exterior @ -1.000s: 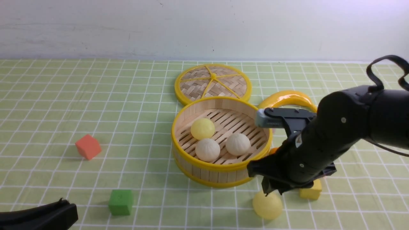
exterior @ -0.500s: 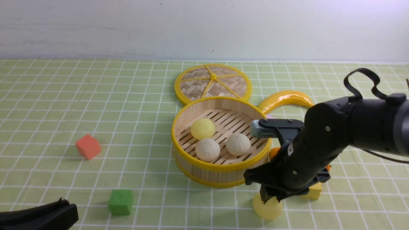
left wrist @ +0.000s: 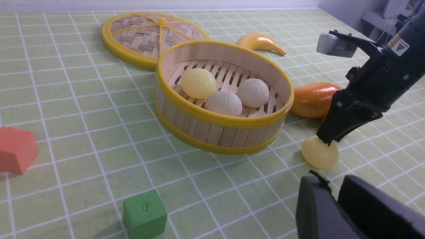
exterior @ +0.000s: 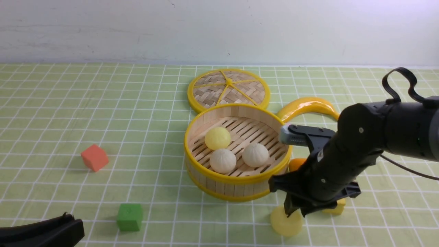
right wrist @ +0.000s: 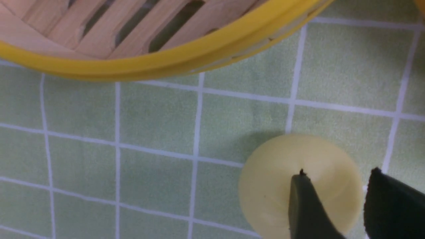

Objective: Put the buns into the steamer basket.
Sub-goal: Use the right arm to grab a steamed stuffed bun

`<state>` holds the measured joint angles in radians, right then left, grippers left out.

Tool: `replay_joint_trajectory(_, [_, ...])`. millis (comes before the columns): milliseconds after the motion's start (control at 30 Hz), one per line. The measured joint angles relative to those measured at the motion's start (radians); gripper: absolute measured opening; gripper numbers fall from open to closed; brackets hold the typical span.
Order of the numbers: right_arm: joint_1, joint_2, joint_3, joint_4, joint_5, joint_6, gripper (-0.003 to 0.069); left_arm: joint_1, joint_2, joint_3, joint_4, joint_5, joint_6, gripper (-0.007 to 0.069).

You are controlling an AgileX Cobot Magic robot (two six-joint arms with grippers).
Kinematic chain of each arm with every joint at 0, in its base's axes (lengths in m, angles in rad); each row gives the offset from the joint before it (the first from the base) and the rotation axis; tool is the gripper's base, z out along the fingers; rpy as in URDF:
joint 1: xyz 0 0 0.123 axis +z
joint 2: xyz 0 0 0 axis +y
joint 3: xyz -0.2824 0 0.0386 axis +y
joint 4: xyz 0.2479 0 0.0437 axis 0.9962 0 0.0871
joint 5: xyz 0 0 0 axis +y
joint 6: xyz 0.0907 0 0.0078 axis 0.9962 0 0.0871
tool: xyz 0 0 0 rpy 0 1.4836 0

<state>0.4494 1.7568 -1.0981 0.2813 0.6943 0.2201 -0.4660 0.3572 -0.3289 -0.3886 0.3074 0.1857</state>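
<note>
Right gripper [exterior: 293, 213] is tips-down right on top of the stray yellow bun [exterior: 284, 225], jaws about half open and gripping nothing, steamer basket [exterior: 226, 188] with three buns [exterior: 223, 160] just to its left.

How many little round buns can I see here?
4. Three sit inside the steamer basket: one smooth yellow bun, two pleated white buns. The fourth bun, yellow, lies on the cloth outside it, under the right pincer. None seems hidden.

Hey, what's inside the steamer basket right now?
Inside the steamer basket: a pale yellow bun, a left pleated bun and a right pleated bun. Its near wall hides the front strip of floor.
</note>
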Motion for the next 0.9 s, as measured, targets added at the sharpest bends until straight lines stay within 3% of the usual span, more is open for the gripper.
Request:
replay_joint_trajectory(600, [0.000,0.034,0.000,0.024,-0.020,-0.044,0.0243,0.000,0.000,0.000,0.000,0.000,0.000,0.0113])
replay_joint_trajectory(900, [0.000,0.034,0.000,0.024,-0.021,-0.091,0.0049,0.000,0.000,0.000,0.000,0.000,0.000,0.0125])
